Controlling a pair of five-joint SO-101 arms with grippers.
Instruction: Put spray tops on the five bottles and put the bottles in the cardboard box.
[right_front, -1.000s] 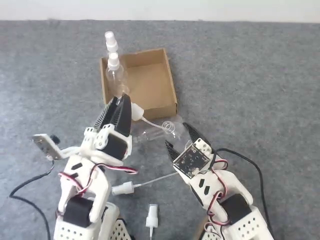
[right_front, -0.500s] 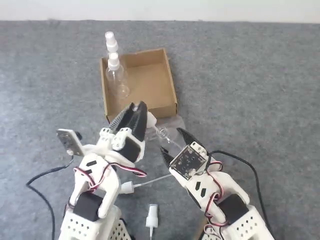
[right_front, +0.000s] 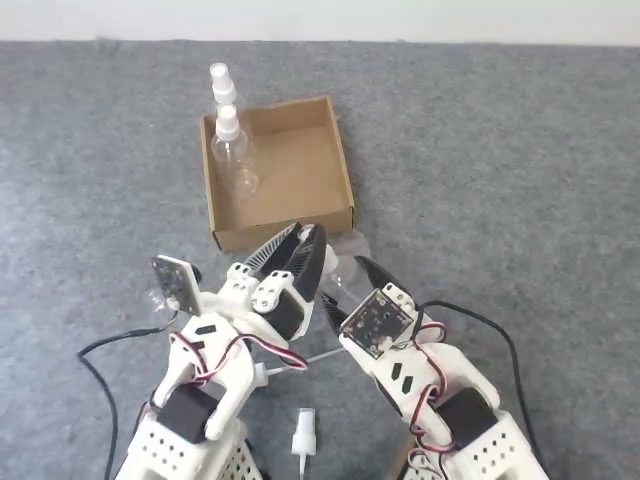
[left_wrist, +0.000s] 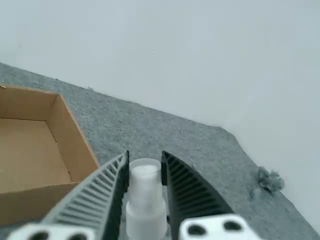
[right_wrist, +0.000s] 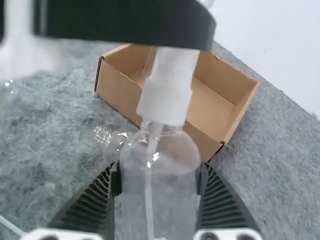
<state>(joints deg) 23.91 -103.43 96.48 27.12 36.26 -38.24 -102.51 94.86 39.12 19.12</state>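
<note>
Mid-desk (right_front: 500, 150), just before the cardboard box (right_front: 250, 235), R claw (right_wrist: 158, 170) clamped the clear bottle (right_wrist: 157, 200) steady while L claw (left_wrist: 144, 155) pinched a spray top (left_wrist: 145, 192) over its neck, tube inside, prob. to seat & twist it.
</note>
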